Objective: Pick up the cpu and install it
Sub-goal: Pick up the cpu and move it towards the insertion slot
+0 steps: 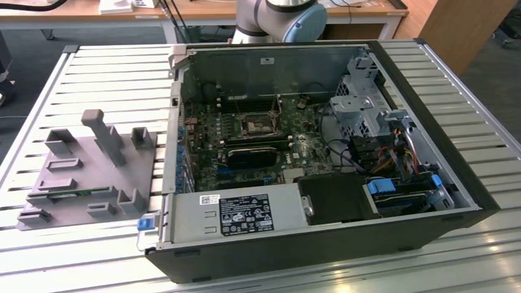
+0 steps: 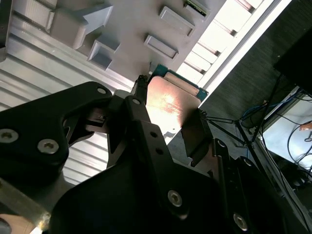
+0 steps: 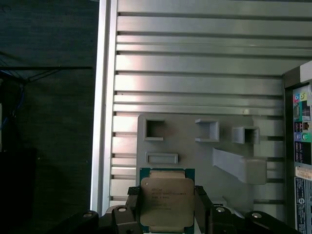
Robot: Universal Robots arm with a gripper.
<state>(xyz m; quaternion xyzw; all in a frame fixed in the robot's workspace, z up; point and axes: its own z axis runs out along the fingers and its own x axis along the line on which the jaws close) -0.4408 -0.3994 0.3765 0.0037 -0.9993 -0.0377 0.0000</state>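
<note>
The cpu (image 3: 166, 201), a flat square chip with a silver-grey metal top and a thin green edge, sits between the two black fingers of my gripper (image 3: 167, 210), which is shut on its opposite sides. In the second wrist view the cpu (image 2: 171, 105) shows its shiny face, clamped in the gripper (image 2: 168, 119) and held above the grey fixture plate (image 2: 122, 29). Below it in the first wrist view lie the fixture's (image 3: 195, 146) empty pockets. In the exterior view the black motherboard socket (image 1: 258, 125) with its metal frame lies inside the open computer case (image 1: 326, 238).
The grey fixture plate (image 1: 89, 168) with upright blocks stands on the slatted metal table (image 1: 97, 79), at the exterior view's left of the case. Inside the case are a power supply (image 1: 236, 217), drive cages (image 1: 362, 101) and cable bundles (image 1: 399, 152). The table's edge (image 3: 102, 122) runs beside the fixture.
</note>
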